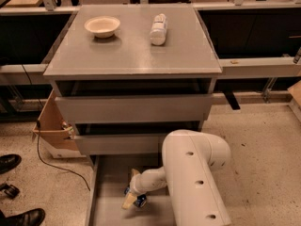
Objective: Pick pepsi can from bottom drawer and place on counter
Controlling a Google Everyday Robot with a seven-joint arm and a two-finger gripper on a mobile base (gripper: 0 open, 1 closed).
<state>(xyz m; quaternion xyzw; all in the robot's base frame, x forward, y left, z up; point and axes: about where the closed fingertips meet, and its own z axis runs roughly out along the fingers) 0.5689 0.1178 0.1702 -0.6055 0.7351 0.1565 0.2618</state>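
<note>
The pepsi can [139, 201], small and blue, lies in the open bottom drawer [111, 178], mostly hidden behind my wrist. My gripper [131, 188] reaches down into the drawer with its beige fingers [129, 201] spread apart on either side of the can, open. My white arm [195, 173] fills the drawer's right side. The counter [131, 55] is the grey cabinet top above.
A cream bowl [102, 26] and a white bottle [159, 28] lying on its side rest on the counter. Two upper drawers [131, 108] stand slightly open above the gripper. A cardboard box [52, 126], a cable and black shoes [9, 162] are on the floor at left.
</note>
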